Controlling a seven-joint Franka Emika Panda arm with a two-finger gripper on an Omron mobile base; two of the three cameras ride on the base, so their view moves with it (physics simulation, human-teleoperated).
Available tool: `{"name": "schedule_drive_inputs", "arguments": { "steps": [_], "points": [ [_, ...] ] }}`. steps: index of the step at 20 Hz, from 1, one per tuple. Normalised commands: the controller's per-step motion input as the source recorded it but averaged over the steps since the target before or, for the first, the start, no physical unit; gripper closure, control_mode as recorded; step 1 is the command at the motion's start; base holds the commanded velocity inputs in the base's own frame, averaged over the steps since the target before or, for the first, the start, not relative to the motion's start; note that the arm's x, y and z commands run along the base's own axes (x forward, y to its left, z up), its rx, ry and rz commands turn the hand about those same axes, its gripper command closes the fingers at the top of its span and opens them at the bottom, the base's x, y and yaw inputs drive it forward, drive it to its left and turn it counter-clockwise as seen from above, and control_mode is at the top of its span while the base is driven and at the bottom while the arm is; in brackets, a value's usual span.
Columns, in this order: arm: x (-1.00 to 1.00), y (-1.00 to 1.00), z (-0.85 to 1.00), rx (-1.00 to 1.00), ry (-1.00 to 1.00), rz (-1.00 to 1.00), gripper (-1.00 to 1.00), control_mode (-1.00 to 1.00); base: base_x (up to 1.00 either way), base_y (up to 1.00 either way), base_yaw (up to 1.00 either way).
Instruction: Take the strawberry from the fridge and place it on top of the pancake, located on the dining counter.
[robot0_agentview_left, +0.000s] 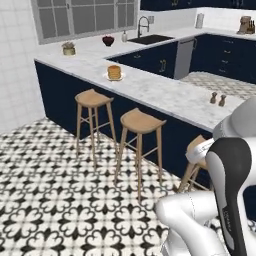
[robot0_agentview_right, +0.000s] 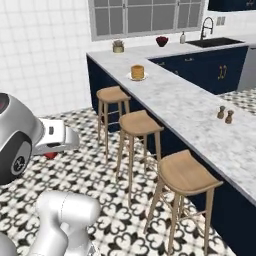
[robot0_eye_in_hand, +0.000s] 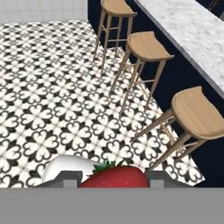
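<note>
A red strawberry (robot0_eye_in_hand: 114, 177) with green leaves sits between my gripper's (robot0_eye_in_hand: 113, 181) two dark fingertips, and the gripper is shut on it. From the right base view, the strawberry (robot0_agentview_right: 50, 155) peeks out red under the white hand, low over the patterned floor and left of the stools. The pancake (robot0_agentview_left: 114, 72) (robot0_agentview_right: 137, 72), a golden stack on a small white plate, stands on the marbled dining counter (robot0_agentview_left: 165, 95) (robot0_agentview_right: 195, 112), far ahead of the hand. The fridge is out of view.
Three wooden stools (robot0_agentview_left: 141, 120) (robot0_agentview_right: 141, 122) (robot0_eye_in_hand: 146, 46) line the counter's navy front. Two small shakers (robot0_agentview_left: 217, 99) (robot0_agentview_right: 225, 114) stand on the counter nearer me. A dark bowl (robot0_agentview_left: 108, 40), a potted plant (robot0_agentview_left: 68, 48) and a sink (robot0_agentview_left: 150, 39) lie farther back.
</note>
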Motion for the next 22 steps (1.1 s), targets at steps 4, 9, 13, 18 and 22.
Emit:
{"name": "schedule_drive_inputs", "arguments": {
  "steps": [4, 9, 13, 18, 22],
  "points": [
    [0.0, 0.0, 0.0, 0.0, 0.0, 0.0, 1.0, 1.0, 0.64, 1.0, -0.52],
    [0.0, 0.0, 0.0, 0.0, 0.0, 0.0, 1.0, 1.0, 0.63, 1.0, -0.51],
    [0.0, 0.0, 0.0, 0.0, 0.0, 0.0, 1.0, 1.0, 0.56, 0.97, -0.49],
    [0.0, 0.0, 0.0, 0.0, 0.0, 0.0, 1.0, 1.0, 0.34, 1.0, -0.42],
    [0.0, 0.0, 0.0, 0.0, 0.0, 0.0, 1.0, 1.0, 0.41, 0.93, -0.38]
  ]
}}
